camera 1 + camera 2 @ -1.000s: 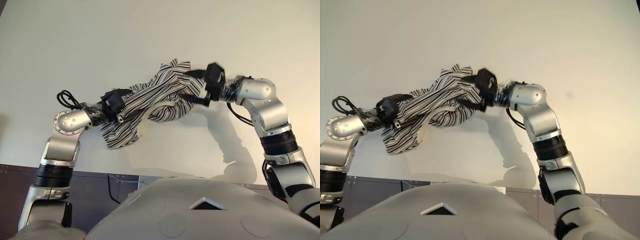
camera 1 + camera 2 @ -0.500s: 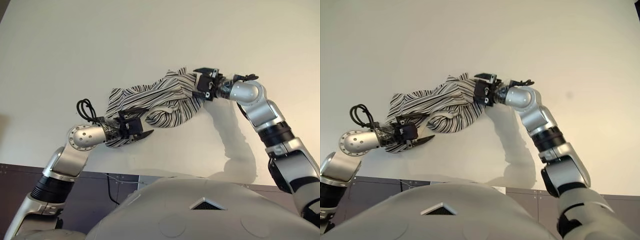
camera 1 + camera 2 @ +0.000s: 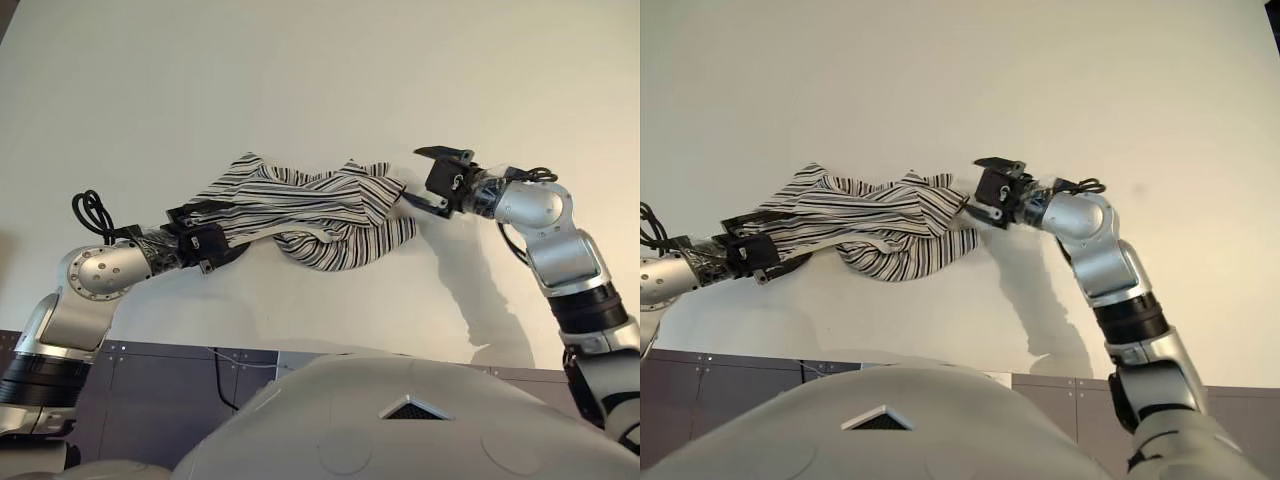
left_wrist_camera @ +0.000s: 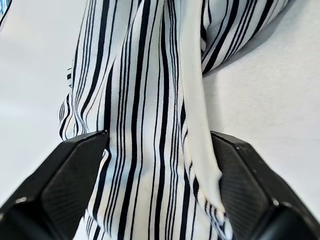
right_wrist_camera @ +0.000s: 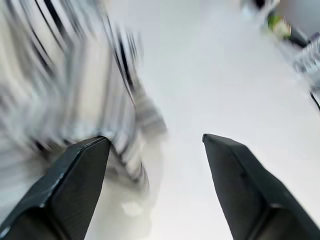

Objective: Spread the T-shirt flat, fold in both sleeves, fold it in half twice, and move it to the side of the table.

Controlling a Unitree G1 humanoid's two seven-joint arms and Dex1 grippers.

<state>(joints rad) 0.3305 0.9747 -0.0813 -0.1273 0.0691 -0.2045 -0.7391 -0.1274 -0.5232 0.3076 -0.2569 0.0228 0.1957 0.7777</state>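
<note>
The black-and-white striped T-shirt (image 3: 310, 205) lies crumpled and twisted in the middle of the white table (image 3: 300, 80). My left gripper (image 3: 205, 242) is at the shirt's left end, low over the table. In the left wrist view its fingers (image 4: 75, 190) stand apart with a band of striped cloth (image 4: 150, 125) running between them. My right gripper (image 3: 428, 180) is open just off the shirt's right edge, and nothing is between its fingers (image 5: 75, 185). The shirt's edge (image 5: 90, 90) lies beside one of those fingers.
The table's near edge (image 3: 200, 345) runs across below the arms, with dark panels under it. White table surface spreads around the shirt on every side. Some small items (image 5: 280, 25) stand far off past the table in the right wrist view.
The right gripper has let go of the shirt's right end and drawn back to the right. The left gripper has moved left and down to the shirt's left end. The shirt now lies more stretched out.
</note>
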